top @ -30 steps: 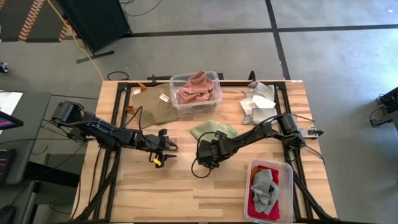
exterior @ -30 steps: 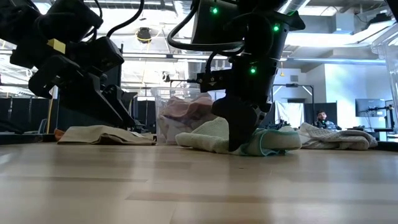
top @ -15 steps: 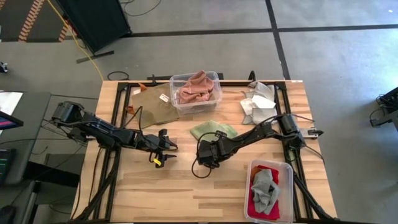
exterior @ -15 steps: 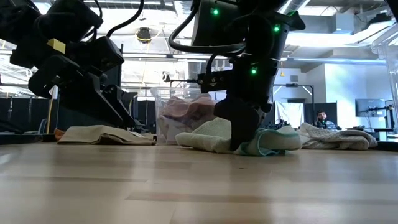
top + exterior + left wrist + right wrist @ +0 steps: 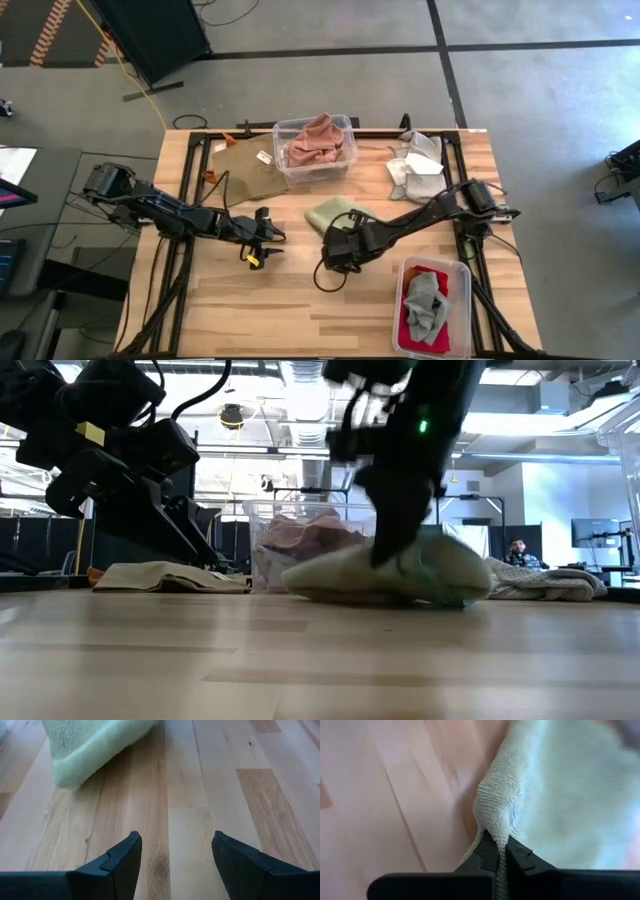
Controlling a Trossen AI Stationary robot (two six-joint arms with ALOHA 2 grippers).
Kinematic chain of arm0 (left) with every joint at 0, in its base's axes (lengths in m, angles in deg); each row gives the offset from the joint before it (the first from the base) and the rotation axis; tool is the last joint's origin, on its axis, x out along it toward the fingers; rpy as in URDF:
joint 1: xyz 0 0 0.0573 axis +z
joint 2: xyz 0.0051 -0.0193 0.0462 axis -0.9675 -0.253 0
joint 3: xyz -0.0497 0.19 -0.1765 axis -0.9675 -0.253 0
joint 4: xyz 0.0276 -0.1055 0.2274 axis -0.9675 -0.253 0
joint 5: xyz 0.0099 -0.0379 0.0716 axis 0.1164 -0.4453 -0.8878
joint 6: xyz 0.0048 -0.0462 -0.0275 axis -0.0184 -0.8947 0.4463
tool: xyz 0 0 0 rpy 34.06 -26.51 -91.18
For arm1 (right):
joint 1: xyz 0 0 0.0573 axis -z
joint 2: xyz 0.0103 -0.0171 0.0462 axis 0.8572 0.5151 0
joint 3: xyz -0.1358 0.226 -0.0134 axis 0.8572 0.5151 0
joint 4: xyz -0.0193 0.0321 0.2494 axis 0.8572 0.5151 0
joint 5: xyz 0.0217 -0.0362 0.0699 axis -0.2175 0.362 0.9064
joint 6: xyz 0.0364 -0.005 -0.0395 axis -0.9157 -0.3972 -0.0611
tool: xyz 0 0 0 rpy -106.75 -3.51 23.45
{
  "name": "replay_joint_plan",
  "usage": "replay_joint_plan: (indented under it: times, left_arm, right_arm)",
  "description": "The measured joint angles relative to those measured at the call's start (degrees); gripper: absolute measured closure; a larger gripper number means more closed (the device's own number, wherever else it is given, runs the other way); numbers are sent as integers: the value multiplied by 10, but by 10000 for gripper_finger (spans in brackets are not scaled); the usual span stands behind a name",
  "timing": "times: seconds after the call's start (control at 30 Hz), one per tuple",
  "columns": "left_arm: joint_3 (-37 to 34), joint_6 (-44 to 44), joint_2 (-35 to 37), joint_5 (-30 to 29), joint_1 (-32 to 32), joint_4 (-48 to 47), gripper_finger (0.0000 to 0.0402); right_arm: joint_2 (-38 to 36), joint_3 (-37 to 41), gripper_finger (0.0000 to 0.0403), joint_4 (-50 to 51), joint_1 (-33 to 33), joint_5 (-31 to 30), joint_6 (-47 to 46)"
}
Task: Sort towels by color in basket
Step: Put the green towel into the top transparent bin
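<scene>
Green towel: light green towel (image 5: 334, 212) lies mid-table, just in front of the far-edge bin; a fold of its near edge is pinched up, seen close in the right wrist view (image 5: 560, 785).
Right gripper: right gripper (image 5: 338, 254) is clamped tight on that fold, fingers (image 5: 492, 855) nearly meeting with cloth between them.
Just changed: a second ago the jaws stood partly apart on the towel; they have now closed, and the arm has begun pulling, bunching the cloth into a smaller heap.
Meaning for task: the grasp looks made, so lifting and carrying to a bin is likely next.
Left gripper: left gripper (image 5: 262, 238) waits spread wide and empty at the table's left-centre, unmoved since before.
Far-edge bin: clear bin (image 5: 345, 128) holds pink and rust towels (image 5: 316, 140).
Near-right corner bin: clear bin (image 5: 460, 275) holds a grey towel (image 5: 426, 302) over a red one (image 5: 412, 322).
Unsorted: tan towel (image 5: 240, 168) at the far left edge, white checked towels (image 5: 416, 165) at the far right edge.
</scene>
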Motion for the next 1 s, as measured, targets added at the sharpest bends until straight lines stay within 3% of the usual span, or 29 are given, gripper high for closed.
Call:
replay_joint_plan:
  times: [0.4, 0.67, 0.83, 1.0]
  left_arm:
    - [0, 13, 0, -2, 0, 12, 171]
    - [0, 12, 0, -1, 0, 14, 171]
    - [0, 11, 0, -1, 0, 13, 171]
    - [0, 11, 0, -1, 0, 10, 171]
  right_arm:
    - [-150, 0, 373, -17, -40, -100, 85]
    - [-246, -1, 373, -66, 11, -177, 212]
    - [-283, -1, 373, -162, 79, -176, 337]
    - [-301, -1, 373, -233, 167, -100, 416]
